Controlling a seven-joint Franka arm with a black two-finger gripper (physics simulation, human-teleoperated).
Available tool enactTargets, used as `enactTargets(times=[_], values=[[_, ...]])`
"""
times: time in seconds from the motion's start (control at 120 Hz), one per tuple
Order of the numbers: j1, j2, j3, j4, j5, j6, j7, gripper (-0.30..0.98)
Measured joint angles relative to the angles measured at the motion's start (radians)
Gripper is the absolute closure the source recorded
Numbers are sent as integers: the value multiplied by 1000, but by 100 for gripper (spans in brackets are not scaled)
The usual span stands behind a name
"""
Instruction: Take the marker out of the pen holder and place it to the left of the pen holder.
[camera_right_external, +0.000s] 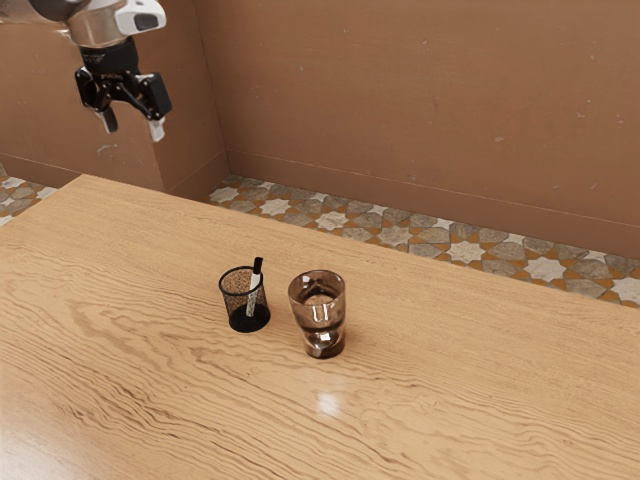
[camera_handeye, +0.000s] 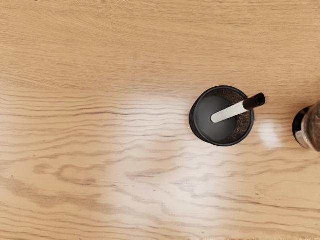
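Table (camera_right_external: 480, 390), exterior view: light brown wood with darker, wavy grain. The top extends across the lower part of the frame; its far edge descends from a corner at the upper left to the right margin. Two objects stand upright on it near the centre of the frame. Pen holder (camera_right_external: 237, 302), slightly left of centre: black, round-rimmed, with a mesh wall and a dark base. Glass (camera_right_external: 318, 312), close to the frame's centre: brown-tinted, transparent, wider at the rim than at the foot. The two stand near each other, not touching. A bright reflection (camera_right_external: 328, 404) marks the wood below the glass, in the frame's lower middle. In the wrist view, a pale sheen lies between the two objects.
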Motion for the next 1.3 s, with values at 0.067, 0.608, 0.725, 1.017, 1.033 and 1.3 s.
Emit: enactTargets(times=[0.067, 0.608, 0.725, 1.017, 1.033, 1.3], values=[[-17, 0, 0, 0, 0, -1, 10, 0], [-195, 370, 50, -64, 39, 258, 52, 0], [-258, 260, 59, -255, 45, 328, 58, 0], [-288, 241, 58, -390, 112, 541, 78, 0], [-287, 247, 58, -386, 113, 551, 80, 0], [-286, 298, 59, -365, 121, 654, 107, 1]])
